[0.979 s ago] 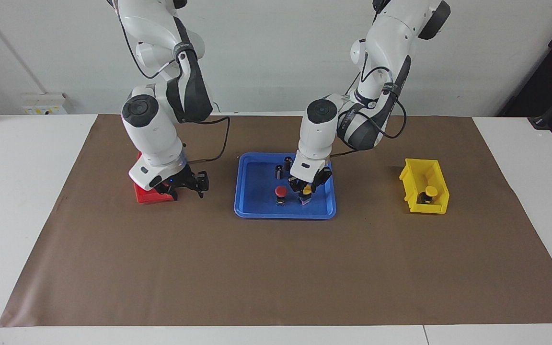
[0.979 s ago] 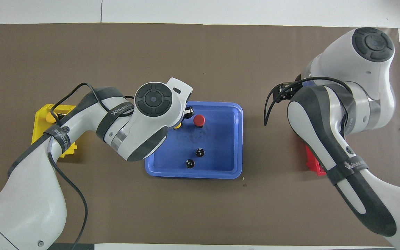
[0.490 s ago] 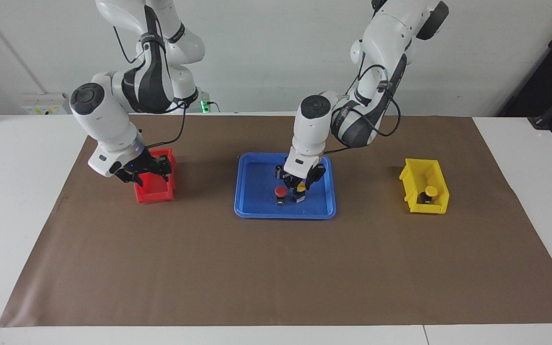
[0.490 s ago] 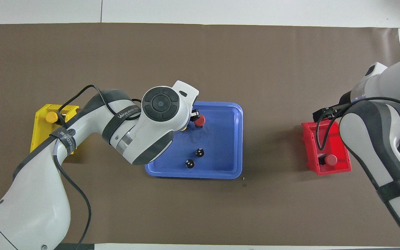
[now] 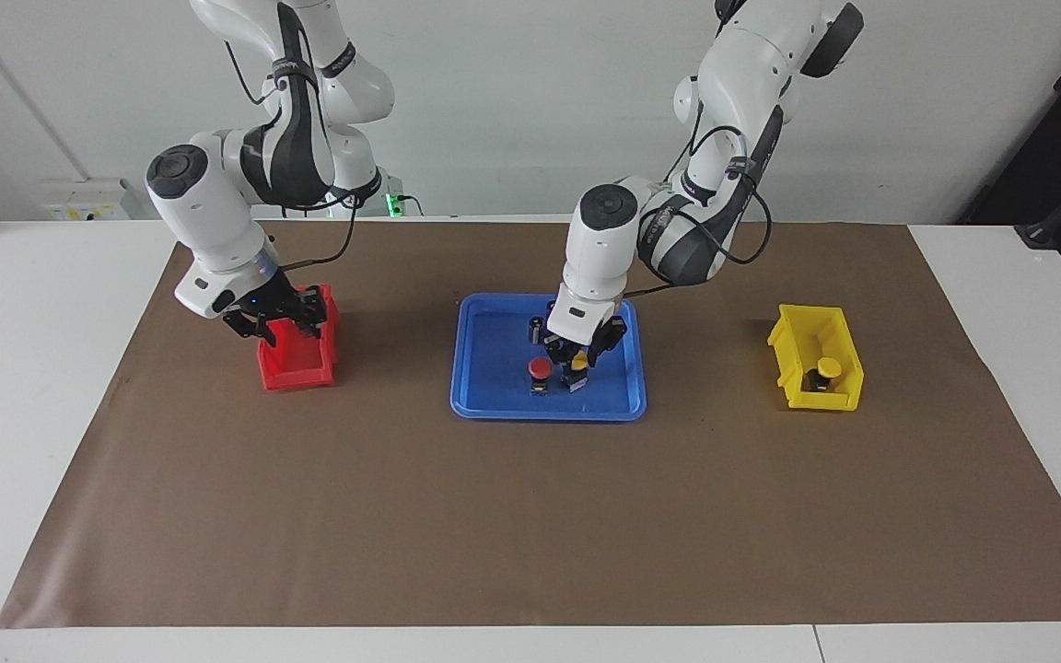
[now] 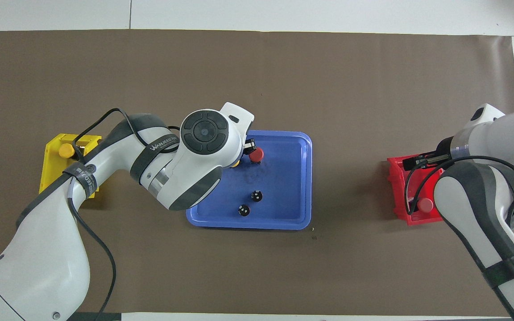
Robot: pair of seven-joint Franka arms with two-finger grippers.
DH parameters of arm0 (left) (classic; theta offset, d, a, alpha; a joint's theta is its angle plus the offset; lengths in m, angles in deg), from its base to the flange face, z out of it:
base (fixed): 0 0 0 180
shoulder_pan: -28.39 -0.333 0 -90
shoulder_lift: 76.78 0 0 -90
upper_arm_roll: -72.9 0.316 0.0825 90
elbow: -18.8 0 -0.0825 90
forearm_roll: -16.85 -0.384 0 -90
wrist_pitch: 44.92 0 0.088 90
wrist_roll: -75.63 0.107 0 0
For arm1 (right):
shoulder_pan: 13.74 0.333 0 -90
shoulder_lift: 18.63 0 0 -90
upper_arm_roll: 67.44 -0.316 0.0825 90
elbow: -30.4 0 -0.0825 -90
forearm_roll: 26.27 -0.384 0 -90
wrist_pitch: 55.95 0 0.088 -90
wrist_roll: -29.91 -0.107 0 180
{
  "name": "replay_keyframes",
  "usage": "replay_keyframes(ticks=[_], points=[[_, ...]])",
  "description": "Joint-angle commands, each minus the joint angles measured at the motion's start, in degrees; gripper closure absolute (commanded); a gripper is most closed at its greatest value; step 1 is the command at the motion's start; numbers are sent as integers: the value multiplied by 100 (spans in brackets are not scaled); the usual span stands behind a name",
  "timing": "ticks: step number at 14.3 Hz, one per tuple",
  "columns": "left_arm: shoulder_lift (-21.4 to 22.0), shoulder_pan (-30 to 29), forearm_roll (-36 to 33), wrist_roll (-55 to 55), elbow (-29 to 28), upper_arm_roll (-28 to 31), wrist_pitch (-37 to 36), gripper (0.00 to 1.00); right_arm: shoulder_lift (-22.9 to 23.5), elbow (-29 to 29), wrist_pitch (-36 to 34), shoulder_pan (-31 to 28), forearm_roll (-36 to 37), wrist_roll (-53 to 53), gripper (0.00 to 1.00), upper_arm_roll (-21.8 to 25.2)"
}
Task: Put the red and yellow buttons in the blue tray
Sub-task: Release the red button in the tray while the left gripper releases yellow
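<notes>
Right gripper shifted over red bin, fingers spread, left fingers pinching yellow button in blue tray

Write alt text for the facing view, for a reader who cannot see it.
The left gripper holds a yellow button low in the blue tray, beside a red button standing there. The right gripper hangs over a red bin at its end of the table; at the other end a yellow bin contains another yellow button.
</notes>
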Motion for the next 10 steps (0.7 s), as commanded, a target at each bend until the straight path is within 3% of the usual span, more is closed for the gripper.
replay_keyframes(ticks=[1,5,8,10], points=[[-85,-4,-132,-123,115,-5,42,47,-196,218,126,-99,67,17,26,-46],[-76,-12,-106,-123,237,-5,7,35,-327,393,-145,-256,68,61,26,-46],[38,-240,-132,-44,282,3,-307,6,-433,605,-164,-336,68,123,28,-46],[300,-468,-115,541,264,3,-773,0,-451,666,-155,-345,68,79,28,-46]])
